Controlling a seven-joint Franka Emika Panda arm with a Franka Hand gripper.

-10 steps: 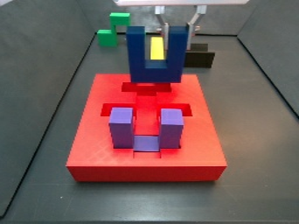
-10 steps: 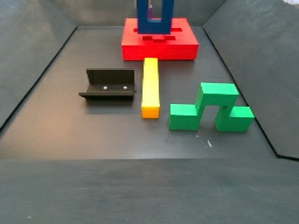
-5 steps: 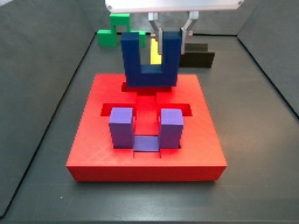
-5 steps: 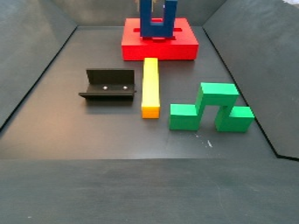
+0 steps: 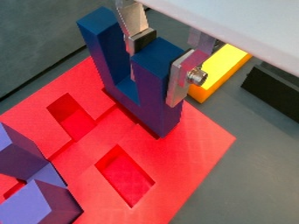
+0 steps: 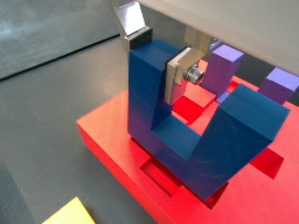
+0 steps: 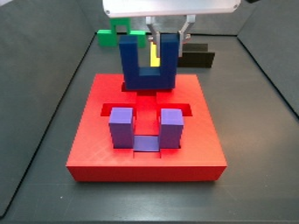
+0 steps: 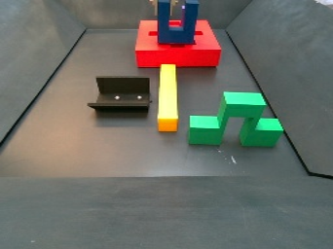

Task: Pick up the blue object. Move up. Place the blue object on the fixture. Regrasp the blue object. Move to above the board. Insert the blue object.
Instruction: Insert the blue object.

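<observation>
The blue object [image 7: 151,61] is upright at the far end of the board [image 7: 146,157], prongs up, base just above a recess, lower than a second ago. The gripper [image 5: 162,54] is above it, its silver fingers [image 6: 177,73] clamping one prong [image 6: 149,87]. In a side view a purple U-shaped block [image 7: 146,127] sits in the board's near recess, prongs up. In a side view the fixture [image 8: 120,95] stands empty beside the yellow bar [image 8: 166,95], with green blocks [image 8: 236,120] to the right.
</observation>
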